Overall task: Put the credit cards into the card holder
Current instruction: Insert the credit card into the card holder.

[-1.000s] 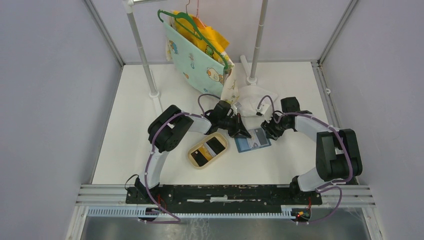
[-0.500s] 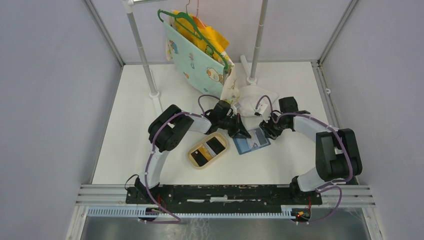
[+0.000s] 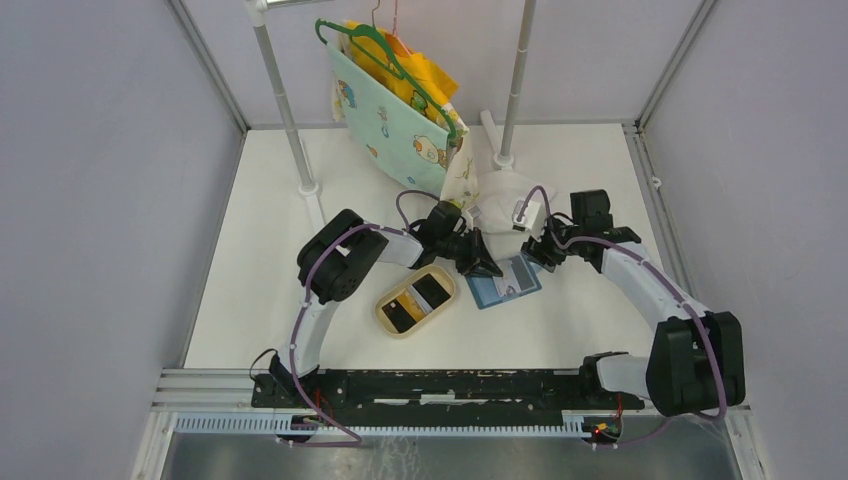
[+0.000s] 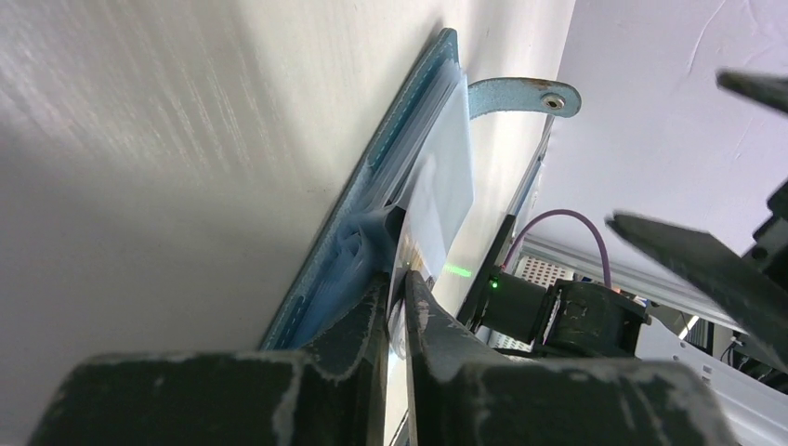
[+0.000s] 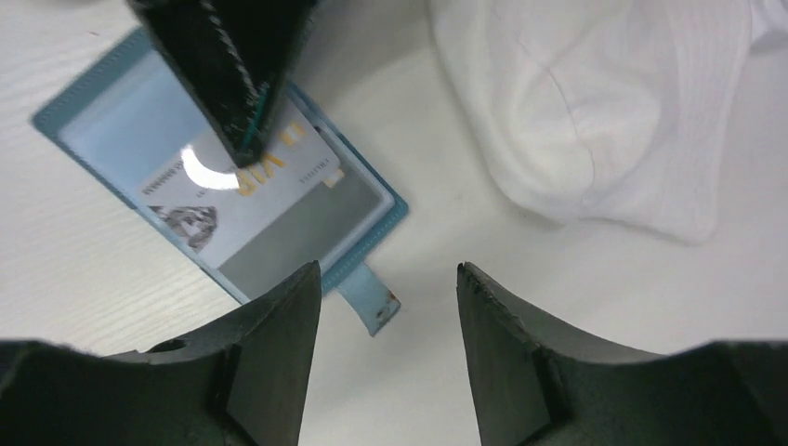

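Card holder (image 3: pixel 510 283) lies open at frame centre. Left fingers (image 4: pixel 437 353) are narrow on its clear pocket; I can't tell if they grip. Right fingers (image 5: pixel 269 353) are wide and empty by the snap tab. Credit cards (image 3: pixel 430 290) sit in the tray (image 3: pixel 379 311), lower left. I'd keep the pocket mouth lifted and slide each card in flat. Worktop (image 3: pixel 270 280) is white and smooth. White cloth (image 5: pixel 604 121) and the walls crowd in.

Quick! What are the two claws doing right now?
Left claw: nearly shut on the edge of a pale card in the card holder; grip cannot be told.
Right claw: open, holding nothing.
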